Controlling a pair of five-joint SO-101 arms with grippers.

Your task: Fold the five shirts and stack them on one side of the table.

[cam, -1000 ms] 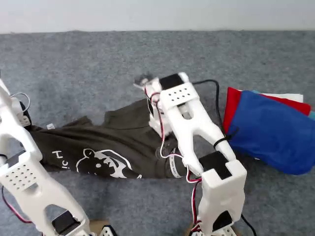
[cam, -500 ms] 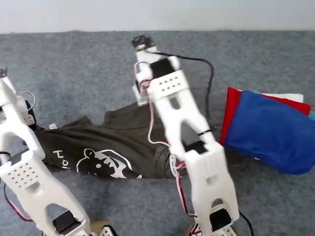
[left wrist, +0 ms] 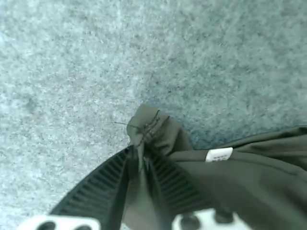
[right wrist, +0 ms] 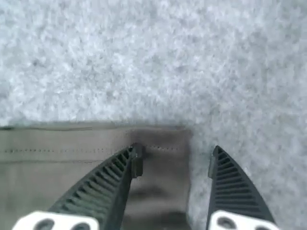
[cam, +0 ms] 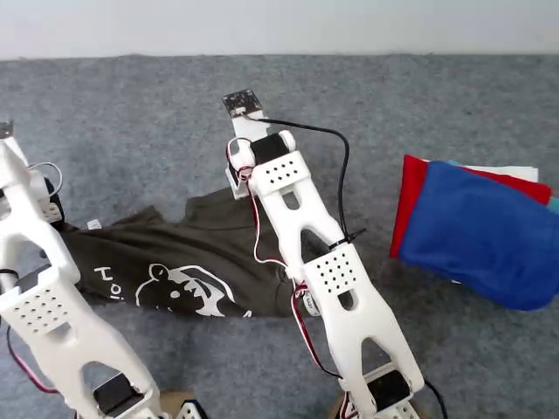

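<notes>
Anchoring: my left gripper [left wrist: 141, 165] clamps the dark shirt [cam: 175, 253] at its 9 o'clock corner. My right gripper [right wrist: 176, 151], spread apart, straddles the 12 o'clock hem, ready to pinch.

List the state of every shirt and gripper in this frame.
dark shirt: spread out and rumpled on the table, one corner pinched.
left gripper: shut on the dark shirt's corner.
right gripper: open, over a hem corner of the dark shirt.
blue shirt: folded, lying on the red shirt.
red shirt: folded, under the blue shirt.
</notes>
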